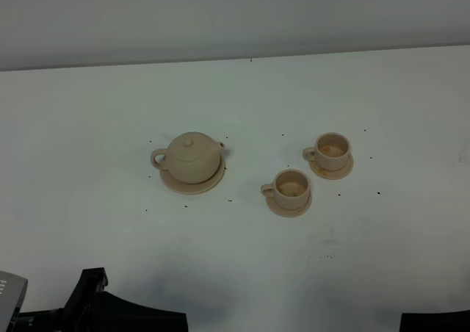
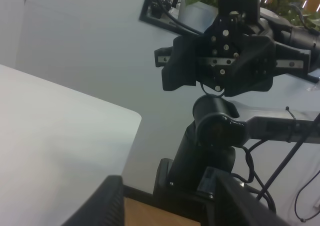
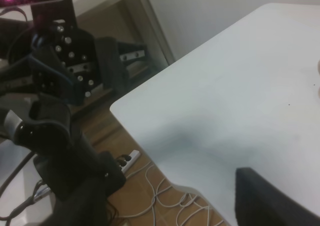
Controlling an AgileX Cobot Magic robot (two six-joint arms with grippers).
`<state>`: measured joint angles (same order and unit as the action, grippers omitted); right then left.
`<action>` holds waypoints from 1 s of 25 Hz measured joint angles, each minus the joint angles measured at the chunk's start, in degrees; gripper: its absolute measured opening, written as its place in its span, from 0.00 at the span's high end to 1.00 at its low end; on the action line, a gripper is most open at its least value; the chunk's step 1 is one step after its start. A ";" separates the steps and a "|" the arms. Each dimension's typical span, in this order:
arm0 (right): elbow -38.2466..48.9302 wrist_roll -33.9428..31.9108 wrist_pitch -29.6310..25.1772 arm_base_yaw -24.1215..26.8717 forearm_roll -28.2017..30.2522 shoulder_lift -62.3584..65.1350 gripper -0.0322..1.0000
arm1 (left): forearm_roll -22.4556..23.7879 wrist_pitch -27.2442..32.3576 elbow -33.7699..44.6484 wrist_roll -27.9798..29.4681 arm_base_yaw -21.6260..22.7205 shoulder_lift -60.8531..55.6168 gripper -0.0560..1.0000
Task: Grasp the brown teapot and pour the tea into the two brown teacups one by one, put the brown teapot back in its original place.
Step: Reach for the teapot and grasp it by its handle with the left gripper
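left gripper (image 2: 167, 208) bottom left, jaws spread | right gripper (image 1: 435, 322) bottom right, jaws spread | teapot (image 1: 192, 157) on plate (image 1: 175, 184) left of centre, spout right | near cup (image 1: 291, 186), far cup (image 1: 332, 149) right of centre

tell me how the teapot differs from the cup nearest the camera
The teapot is much bigger and rounder than the near cup. The teapot is closed by a knobbed lid; the cup is open on top. The teapot has a spout and a handle; the cup only a handle. The teapot's plate is wider than the cup's saucer. Both are pale tan and stand upright.
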<state>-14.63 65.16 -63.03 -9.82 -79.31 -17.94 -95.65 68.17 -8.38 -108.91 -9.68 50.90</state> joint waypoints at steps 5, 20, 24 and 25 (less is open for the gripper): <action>0.00 0.00 0.00 0.00 0.00 0.00 0.43 | -0.84 0.00 0.00 0.00 0.00 0.00 0.54; 0.00 0.00 -0.04 0.00 0.00 0.00 0.43 | -1.52 -0.42 0.00 -0.13 0.00 0.00 0.54; 0.00 0.00 -0.04 0.00 0.00 0.00 0.43 | -1.52 -0.49 0.00 -0.13 0.00 0.00 0.54; 0.00 0.00 0.00 0.00 0.00 0.00 0.43 | -1.52 -0.66 0.00 -0.13 0.00 0.00 0.54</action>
<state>-14.63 65.16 -63.02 -9.82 -79.31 -17.94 -97.17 67.50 -8.38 -109.03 -9.68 50.90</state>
